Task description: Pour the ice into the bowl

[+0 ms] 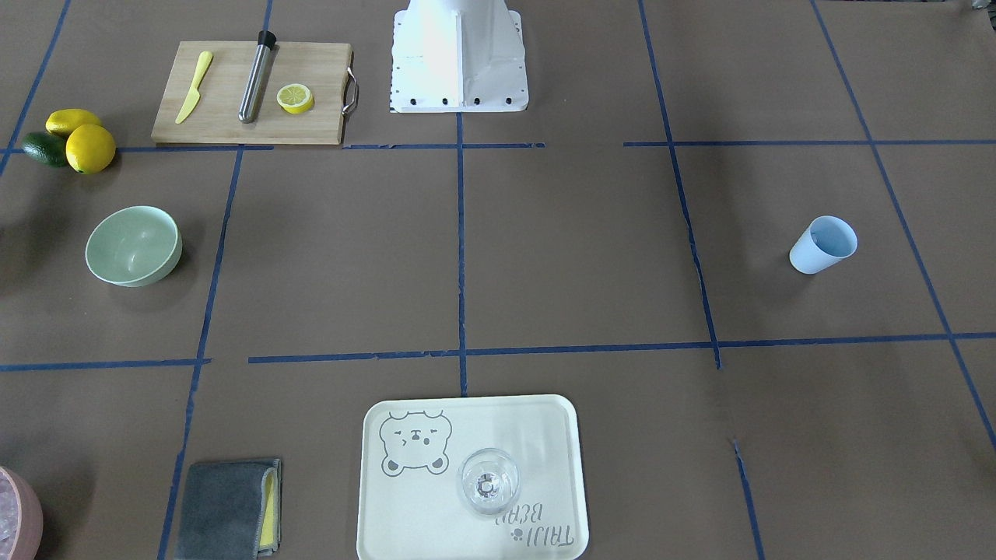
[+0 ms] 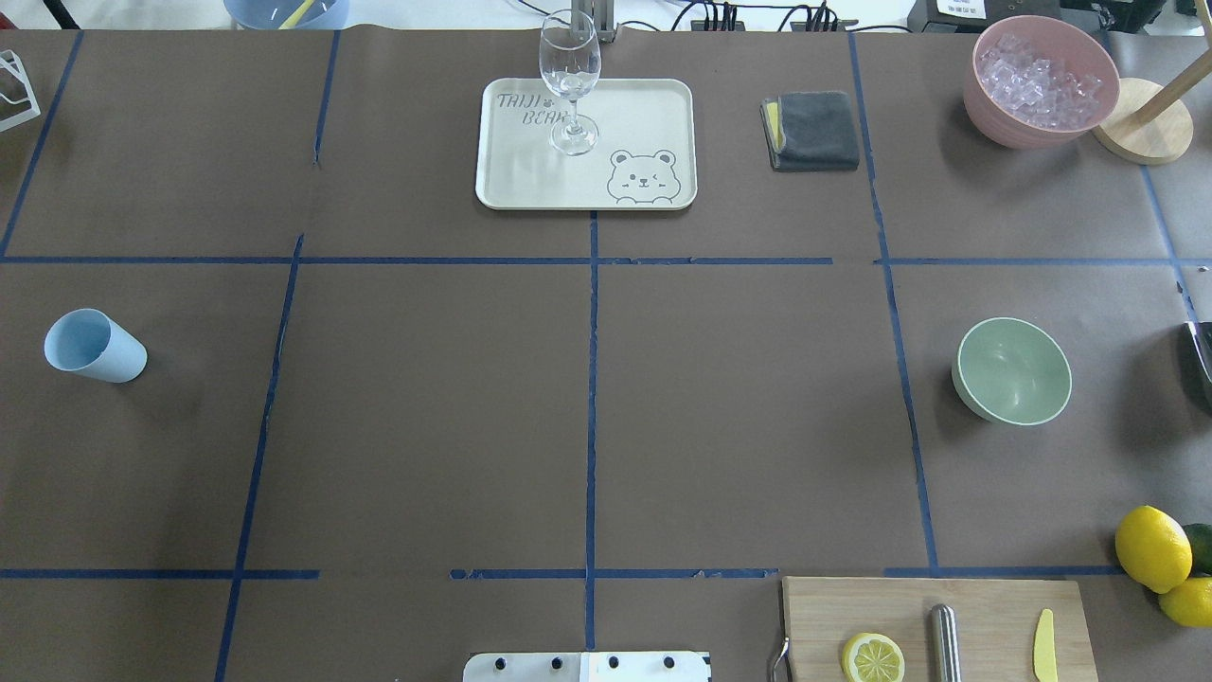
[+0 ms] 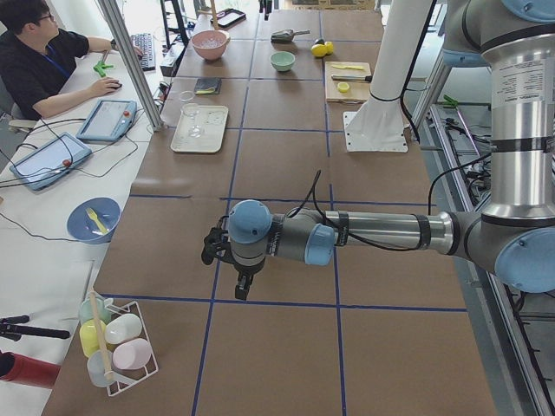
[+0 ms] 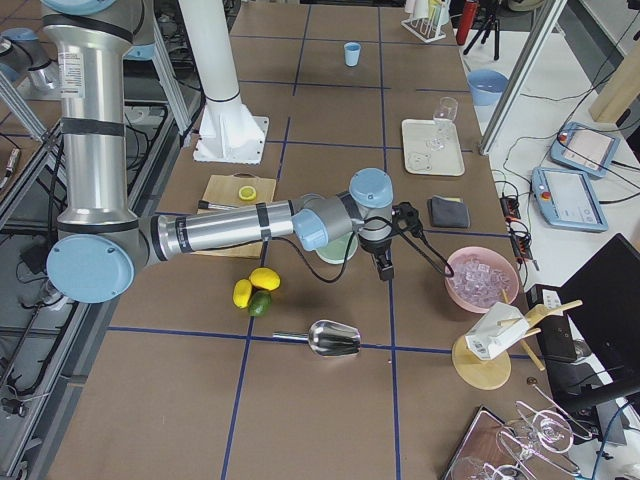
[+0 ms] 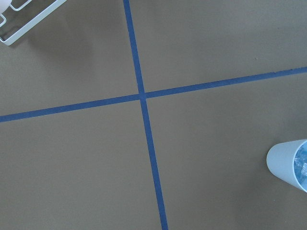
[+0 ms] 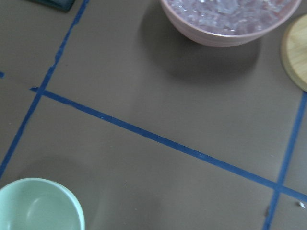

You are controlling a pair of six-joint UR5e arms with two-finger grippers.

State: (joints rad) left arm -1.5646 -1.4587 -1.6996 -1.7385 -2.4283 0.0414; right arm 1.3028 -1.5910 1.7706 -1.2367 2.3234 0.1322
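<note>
Bowl (image 2: 1012, 370) sits near the downward-pointing right tool (image 4: 385, 272).

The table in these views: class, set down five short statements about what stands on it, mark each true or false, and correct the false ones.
1. The mint-green bowl is empty. True.
2. The wine glass lies on its side on the bare table. False: it stands upright on the tray.
3. The blue cup holds ice. True, as the left wrist view shows.
4. The lemon slice lies in the pink bowl. False: it lies on the cutting board.
5. The grey cloth lies on the tray. False: it lies beside the tray, on the table.
</note>
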